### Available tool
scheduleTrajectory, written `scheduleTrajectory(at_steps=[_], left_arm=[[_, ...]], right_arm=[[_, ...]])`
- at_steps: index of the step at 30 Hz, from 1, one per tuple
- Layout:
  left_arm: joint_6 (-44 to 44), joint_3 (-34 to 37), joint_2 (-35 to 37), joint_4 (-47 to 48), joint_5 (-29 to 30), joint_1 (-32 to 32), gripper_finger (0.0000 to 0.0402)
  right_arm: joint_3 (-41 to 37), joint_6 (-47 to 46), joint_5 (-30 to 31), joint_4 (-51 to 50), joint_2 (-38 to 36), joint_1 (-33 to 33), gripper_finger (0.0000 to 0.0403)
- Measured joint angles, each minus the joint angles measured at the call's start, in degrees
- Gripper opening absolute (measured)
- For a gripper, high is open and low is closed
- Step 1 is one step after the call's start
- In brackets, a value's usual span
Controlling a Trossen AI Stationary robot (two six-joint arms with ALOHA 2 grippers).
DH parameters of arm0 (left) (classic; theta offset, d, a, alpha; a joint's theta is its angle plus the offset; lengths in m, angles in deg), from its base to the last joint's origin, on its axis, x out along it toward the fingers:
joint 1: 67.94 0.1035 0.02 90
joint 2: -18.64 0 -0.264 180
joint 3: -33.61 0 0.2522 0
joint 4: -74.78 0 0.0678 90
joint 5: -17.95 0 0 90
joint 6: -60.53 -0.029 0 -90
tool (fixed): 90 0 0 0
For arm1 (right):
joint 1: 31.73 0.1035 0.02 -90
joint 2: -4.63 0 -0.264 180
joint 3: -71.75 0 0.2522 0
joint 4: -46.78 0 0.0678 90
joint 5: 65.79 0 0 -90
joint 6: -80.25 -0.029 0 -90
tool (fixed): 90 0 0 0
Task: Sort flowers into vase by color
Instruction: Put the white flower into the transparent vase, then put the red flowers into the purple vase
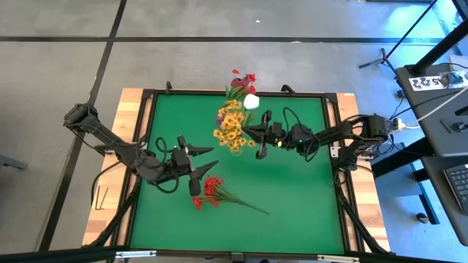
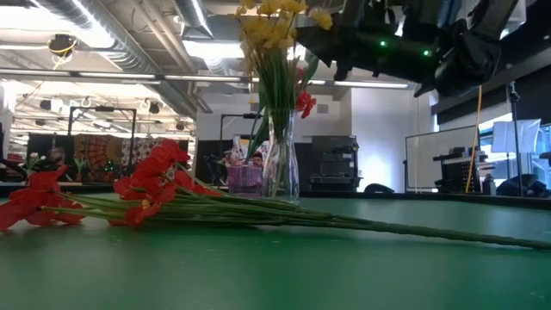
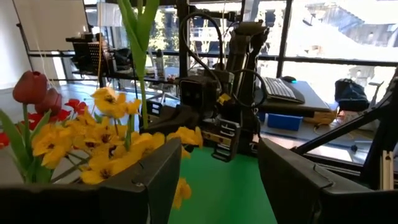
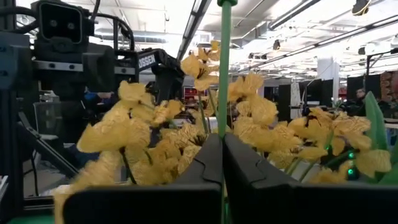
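Vase (image 1: 237, 143) upper centre already has yellow flowers (image 1: 231, 126); right fingers (image 4: 222, 163) pinch a green stem (image 4: 224, 68); red flowers (image 1: 208, 191) lie on desk (image 1: 300, 197); left fingers (image 3: 155, 171) wide, empty.

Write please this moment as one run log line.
right gripper: shut on green stem, at vase | left gripper: open, empty, above red flowers lying on table | yellow flowers: in vase

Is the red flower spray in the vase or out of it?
Out. The red flower spray lies flat on the green table, stems along the surface, apart from the upright glass vase.
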Motion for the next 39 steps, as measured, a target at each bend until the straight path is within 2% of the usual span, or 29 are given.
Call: scheduleTrajectory(at_steps=[15, 23, 29, 33, 39], left_arm=[[0.96, 0.00, -0.01, 0.74, 0.13, 0.00, 0.0207], [0.96, 0.00, 0.00, 0.87, 0.13, 0.00, 0.0207], [0.96, 0.00, 0.00, 0.85, 0.20, 0.04, 0.0207], [0.96, 0.00, 0.00, 0.85, 0.24, 0.02, 0.0207], [0.97, 0.00, 0.00, 0.86, 0.21, 0.02, 0.0207]], right_arm=[[-0.15, -1.64, -0.49, -7.67, 0.33, 0.06, 0.0000], [-0.14, -1.96, -1.16, -20.47, 0.31, 0.03, 0.0000], [-0.13, -2.97, -1.84, -22.34, 0.30, 0.03, 0.0002], [-0.13, -2.98, -2.98, -22.82, -0.63, 0.03, 0.0025], [-0.13, -2.75, -2.85, -26.61, -4.65, 0.90, 0.0087]])
